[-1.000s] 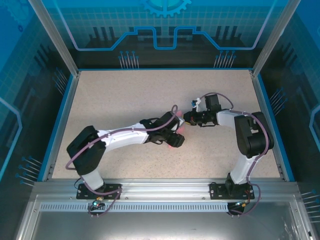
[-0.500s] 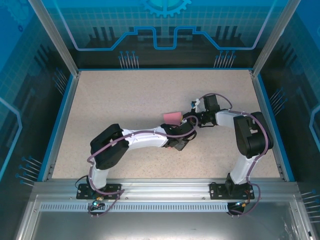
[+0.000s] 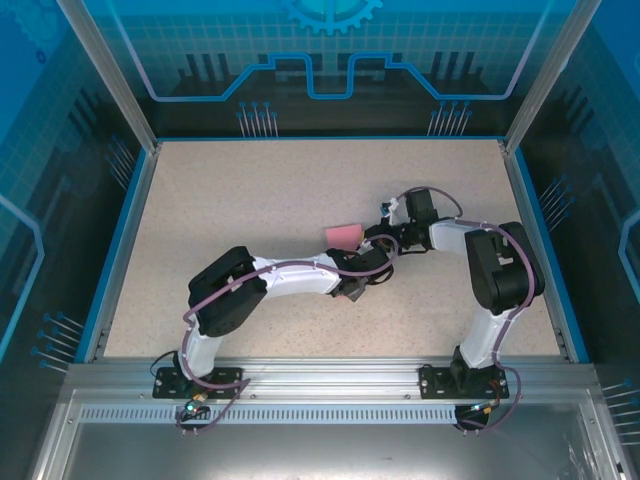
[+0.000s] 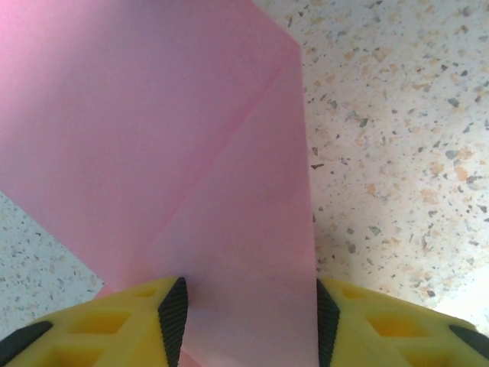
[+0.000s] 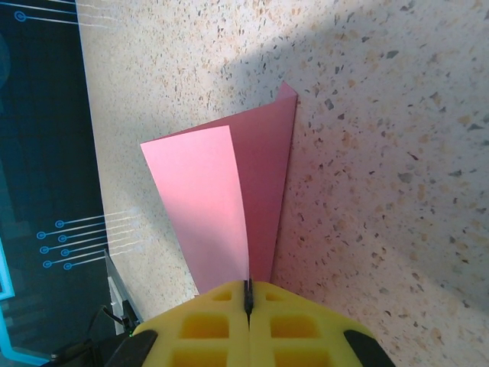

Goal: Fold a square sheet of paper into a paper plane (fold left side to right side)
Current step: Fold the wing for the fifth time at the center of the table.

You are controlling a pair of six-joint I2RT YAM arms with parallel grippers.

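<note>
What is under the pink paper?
The speckled table shows around the edges of the pink paper, so the table seems to be beneath it. The sheet covers whatever lies directly under it, so nothing else can be seen there.

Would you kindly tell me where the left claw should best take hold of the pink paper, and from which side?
I'd take the narrow folded end of the pink paper, lying between the fingers of the left claw, coming edge-on from that end: a thin sheet offers only edges, and the right claw already pinches another edge.
</note>
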